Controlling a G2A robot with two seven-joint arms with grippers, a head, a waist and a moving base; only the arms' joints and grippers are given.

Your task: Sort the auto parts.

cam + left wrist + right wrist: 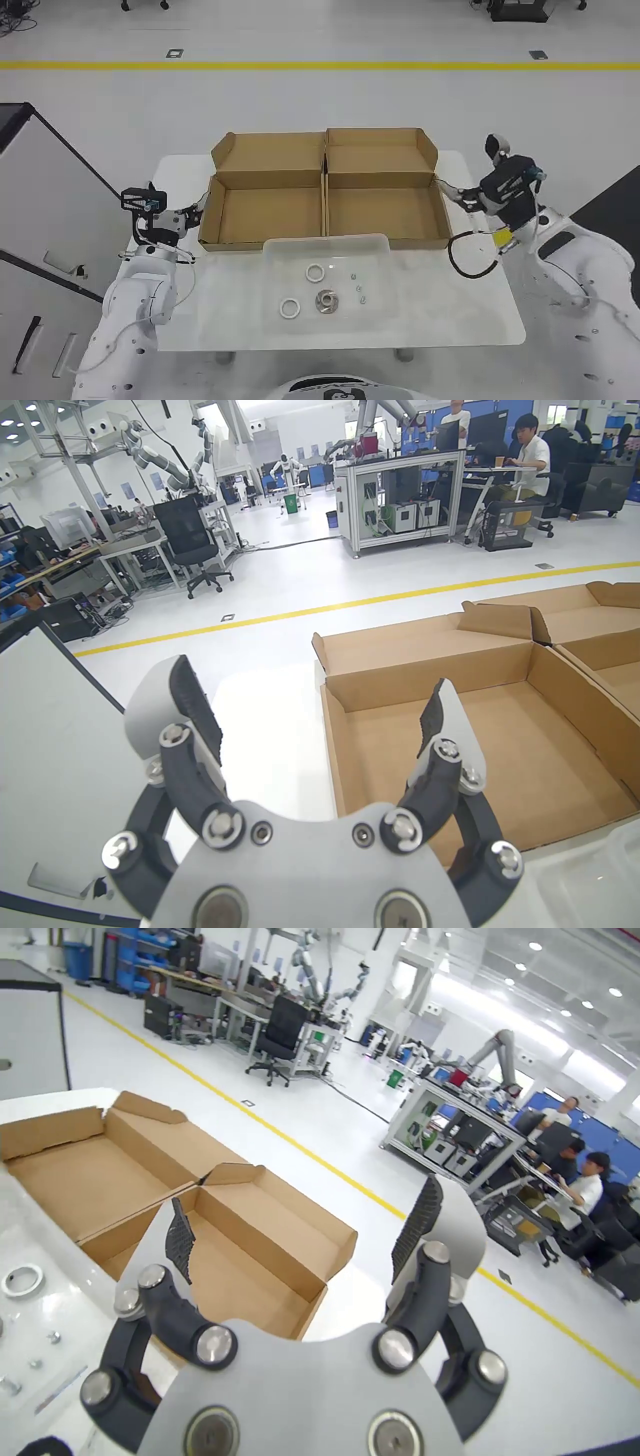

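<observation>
One white table [480, 310] carries two open cardboard boxes side by side at its far half: left box [265, 215], right box [385, 212]. A clear tray [240, 300] sits just near of them, at the middle. My left gripper [310, 680] hangs beside the left box's left wall, my right gripper [305, 1193] beside the right box's right wall; both pairs of jaws are spread wide and grasp nothing. In the tray lie a far white ring [315, 271], a near white ring [290, 308], a metal hub [326, 300] and small fasteners [360, 292].
</observation>
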